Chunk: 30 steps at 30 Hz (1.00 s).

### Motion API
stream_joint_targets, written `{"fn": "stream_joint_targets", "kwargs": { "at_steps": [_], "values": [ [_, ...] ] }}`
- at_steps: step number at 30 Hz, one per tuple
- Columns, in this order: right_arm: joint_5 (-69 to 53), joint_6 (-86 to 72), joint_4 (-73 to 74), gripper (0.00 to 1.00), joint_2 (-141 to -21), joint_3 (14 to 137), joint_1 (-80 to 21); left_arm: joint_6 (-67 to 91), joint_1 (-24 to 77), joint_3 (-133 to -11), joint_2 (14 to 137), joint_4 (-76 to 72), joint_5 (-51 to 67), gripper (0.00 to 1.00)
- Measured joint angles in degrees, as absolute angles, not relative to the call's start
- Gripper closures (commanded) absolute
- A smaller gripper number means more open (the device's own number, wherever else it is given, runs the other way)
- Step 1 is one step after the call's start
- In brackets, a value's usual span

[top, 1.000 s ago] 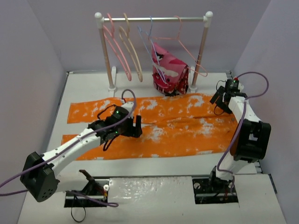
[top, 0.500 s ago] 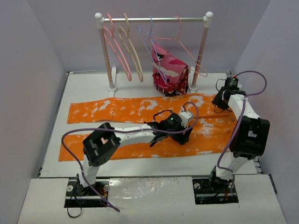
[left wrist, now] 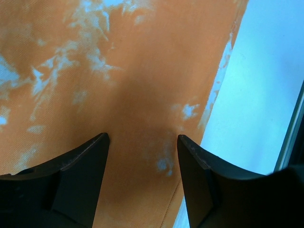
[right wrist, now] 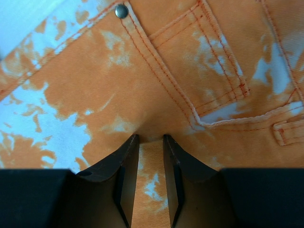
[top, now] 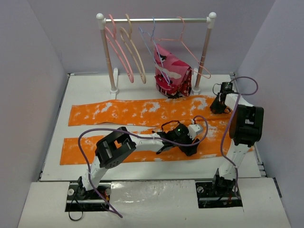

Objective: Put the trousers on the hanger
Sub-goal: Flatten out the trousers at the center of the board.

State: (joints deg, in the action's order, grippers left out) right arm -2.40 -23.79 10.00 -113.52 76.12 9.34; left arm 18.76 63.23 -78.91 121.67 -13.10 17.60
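The orange trousers (top: 142,110) with white blotches lie flat across the table, legs pointing left. My left gripper (top: 190,148) hovers open low over the near edge of the waist end; in the left wrist view its jaws (left wrist: 142,137) straddle orange cloth (left wrist: 118,71) beside the hem. My right gripper (top: 217,108) is at the far right waist corner. In the right wrist view its jaws (right wrist: 151,137) are shut on a raised fold of the trousers (right wrist: 166,71) below a front pocket. The bright pink hanger (top: 121,59) hangs at the left end of the rack.
A rack (top: 156,20) stands at the back of the white table (top: 90,90). It also holds a beige hanger (top: 136,57), a thin light-blue hanger (top: 151,42), a thin salmon hanger (top: 192,54) and a pink-red camouflage garment (top: 172,71). Side walls close in left and right.
My left arm swept right across the trousers from the left-middle to the near waist edge. My right gripper came down onto the far waist corner and closed on the cloth.
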Motion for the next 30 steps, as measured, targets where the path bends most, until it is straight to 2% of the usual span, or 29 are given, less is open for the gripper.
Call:
{"fn": "stream_joint_targets", "kwargs": {
  "at_steps": [15, 21, 25, 30],
  "values": [
    [-2.35, -23.81, 8.54, 0.75, -121.39, 85.97, 9.26, 16.51, 67.19, -72.60, 120.18, -20.87, 20.13, 0.49],
    [-1.72, -23.82, 8.54, 0.70, -121.73, 86.67, 9.02, 15.61, 68.05, -72.66, 120.02, -20.57, 20.13, 0.43],
    [-0.42, -23.70, 8.93, 0.59, -120.03, 85.58, 8.89, 15.44, 67.95, -74.49, 119.16, -15.37, 19.47, 0.36],
    [3.23, -23.94, 11.87, 0.43, -112.15, 82.55, 8.95, 16.40, 66.29, -76.27, 116.63, -5.28, 16.79, 0.33]
  ]
}}
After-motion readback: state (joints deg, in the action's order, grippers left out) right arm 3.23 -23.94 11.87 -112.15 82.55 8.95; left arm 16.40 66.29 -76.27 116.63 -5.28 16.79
